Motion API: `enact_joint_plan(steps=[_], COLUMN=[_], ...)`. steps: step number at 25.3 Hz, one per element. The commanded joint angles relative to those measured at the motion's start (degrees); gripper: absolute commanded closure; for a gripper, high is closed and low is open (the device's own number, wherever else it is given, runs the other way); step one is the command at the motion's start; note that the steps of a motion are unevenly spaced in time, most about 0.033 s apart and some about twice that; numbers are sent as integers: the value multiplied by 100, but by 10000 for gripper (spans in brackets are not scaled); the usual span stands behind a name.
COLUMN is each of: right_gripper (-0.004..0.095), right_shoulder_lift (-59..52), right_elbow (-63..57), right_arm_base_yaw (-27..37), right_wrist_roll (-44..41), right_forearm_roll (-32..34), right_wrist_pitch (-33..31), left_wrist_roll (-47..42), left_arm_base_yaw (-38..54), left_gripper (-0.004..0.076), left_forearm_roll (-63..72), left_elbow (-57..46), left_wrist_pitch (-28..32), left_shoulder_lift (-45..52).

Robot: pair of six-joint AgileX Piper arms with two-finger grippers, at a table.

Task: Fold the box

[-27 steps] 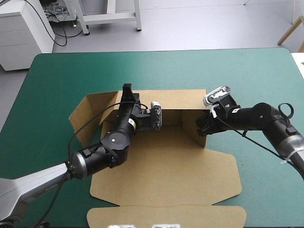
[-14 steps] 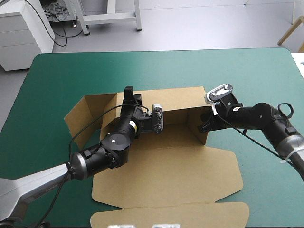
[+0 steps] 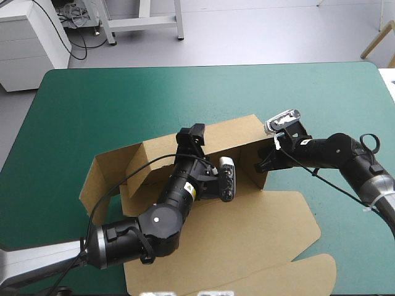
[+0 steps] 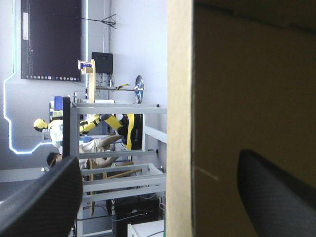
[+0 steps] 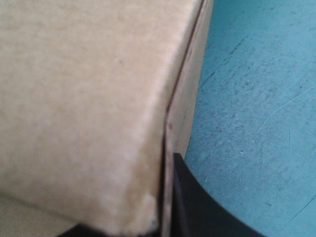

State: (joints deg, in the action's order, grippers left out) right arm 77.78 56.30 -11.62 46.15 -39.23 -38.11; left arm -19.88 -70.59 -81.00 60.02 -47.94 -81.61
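The box (image 3: 247, 216) lies on the middle and near part of the worktop (image 3: 123, 105). Its flat lid spreads toward the near edge and runs out of the high view there. Beyond the back wall the teal-green cover shows broad up to the far edge. A wide strip also shows at the left edge, and a narrower one shows to the right, under the right arm.

The box sits skewed. Its long axis follows the back wall, which runs from the near left to the far right. That wall is raised. A side flap stands out at its left end, and a short right wall is raised at its right end, with the open side facing the near edge.

The left claw (image 3: 192, 135) reaches over the top of the back wall. In the left wrist view its fingers (image 4: 44, 197) stand wide, with the wall's pale cut edge running up between them, and neither finger is seen touching it.

The right claw (image 3: 264, 165) is at the right wall's outer corner. In the right wrist view it is narrow, pinching the box. One black finger lies tight against the thin board edge on the cover's side, and the other is mostly hidden under the board.
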Motion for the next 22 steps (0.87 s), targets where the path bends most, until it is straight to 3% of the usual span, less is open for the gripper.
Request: enact_joint_plan(steps=[1, 10, 15, 17, 18, 19, 22], right_gripper=[927, 927, 927, 927, 927, 927, 927], right_shoulder_lift=[-158, -158, -158, -158, -158, -158, -158], right_elbow=[144, 144, 144, 144, 144, 144, 144], right_arm_base_yaw=[-28, -28, -28, -28, -28, -28, -28], right_wrist_roll=[32, 22, -17, -17, -38, -38, -98], right_forearm_roll=[-311, -226, -142, -142, -142, -142, -142], right_wrist_pitch=[-119, -109, -100, -66, -66, -66, -40], left_wrist_roll=[-91, -44, 825, 1436, 1727, 1851, 2090], left_arm_base_yaw=[-453, -1216, -1213, -1213, -1213, -1199, -755], left_gripper=[114, 115, 173, 298, 412, 458, 735], left_forearm_roll=[-200, -44, 976, 1556, 1916, 2022, 2796], left_elbow=[199, 463, 1126, 1550, 1848, 1993, 2751], left_wrist_pitch=[-357, -459, -631, -841, -992, -1061, -1381], left_shoulder_lift=[218, 218, 218, 218, 218, 218, 218])
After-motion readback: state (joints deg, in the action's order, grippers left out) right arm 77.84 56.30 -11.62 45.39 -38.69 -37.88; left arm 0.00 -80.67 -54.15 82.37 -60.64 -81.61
